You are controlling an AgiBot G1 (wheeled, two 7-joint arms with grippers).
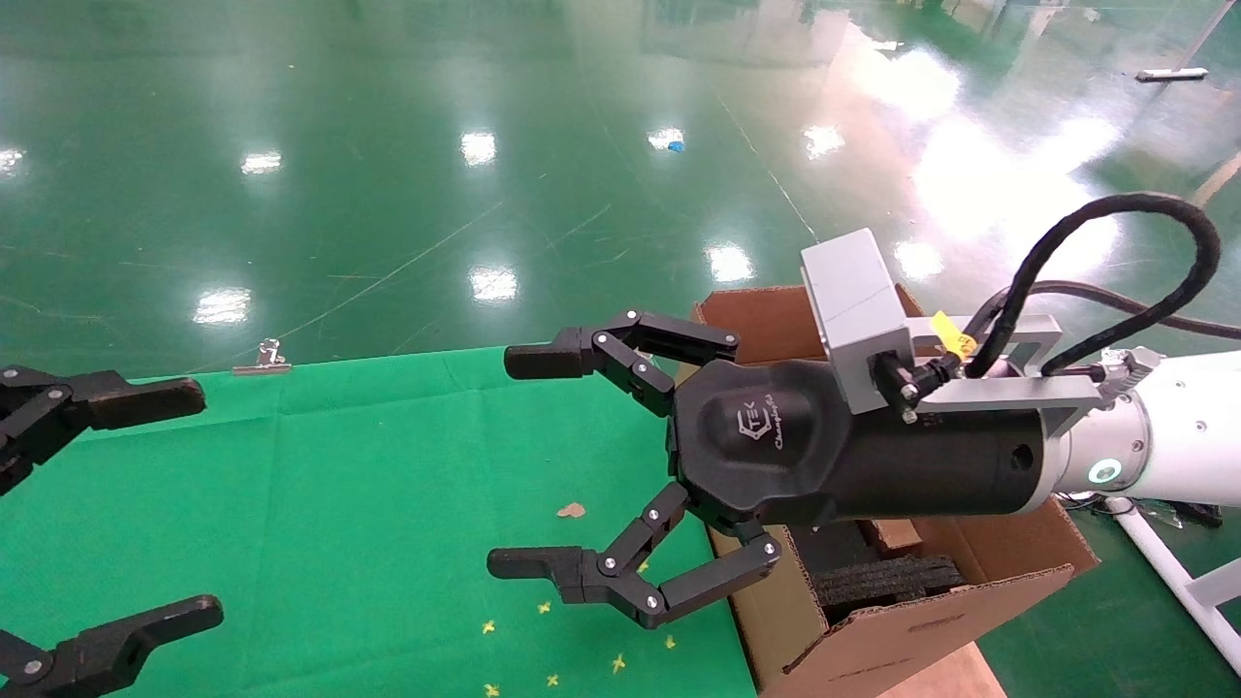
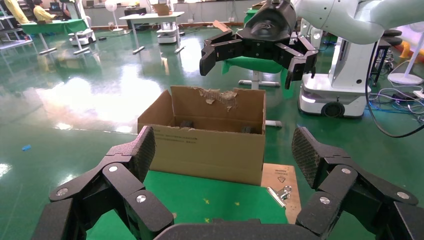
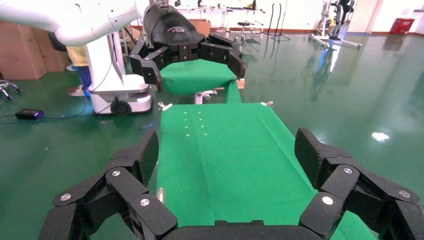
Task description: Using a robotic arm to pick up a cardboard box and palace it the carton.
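**Mia:** Where is the right hand, the black one on the white jointed arm with the green ring light?

**Ben:** It hangs up in the air over the green cloth tabletop. Its body is above the near edge of the big brown cardboard carton, and its fingers point across the tabletop toward the other hand. The fingers are spread wide. Nothing is between them.

**Mia:** And the left hand?

**Ben:** That plain black hand sits at the left edge of the head view, over the left side of the tabletop. Its two fingers are far apart too, and it holds nothing.

**Mia:** Where is the carton?

**Ben:** It stands at the right end of the tabletop, partly under the right hand. In the left wrist view the carton has its flaps standing up, and the far flap is torn and ragged along the top. Black foam blocks sit inside it.

**Mia:** Can you see the slim flat brown box?

**Ben:** I cannot tell where it is. The right arm covers much of the inside of the carton.

**Mia:** What else is there?

**Ben:** A silver clip holds the cloth at the far edge. Small yellow cross marks are on the cloth below the right hand, and a little brown scrap lies near them. The shiny green floor is all around.
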